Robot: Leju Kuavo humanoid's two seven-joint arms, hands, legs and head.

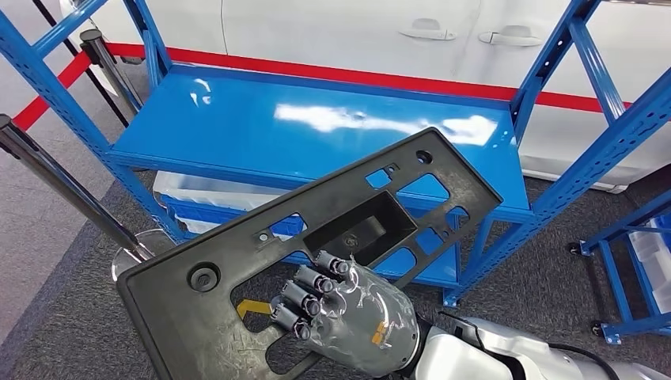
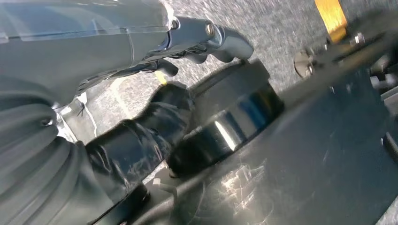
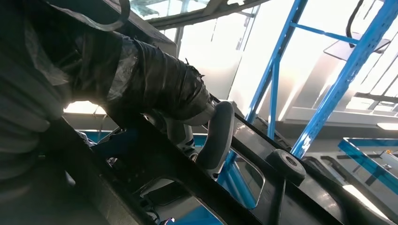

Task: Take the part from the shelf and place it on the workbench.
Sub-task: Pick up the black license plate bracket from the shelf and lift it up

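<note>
Now the right hand (image 1: 348,310) grips the long, flat black plastic panel with rectangular cut-outs (image 1: 316,245) near its lower edge, fingers (image 1: 312,291) curled over the top face and reaching through one of the openings. The panel lies tilted across and above the hand, running from far left of it up and away to just right of it, in the air in front of the blue metal shelf rack (image 1: 316,127) (its nearest board is bare and glossy). From the right wrist, the black-wrapped thumb (image 3: 217,136) is at the panel. The left hand (image 2: 141,93) sits against a dark part, its thumb (image 2: 206,37) beside a round boss; whether it holds anything I cannot tell.
</note>
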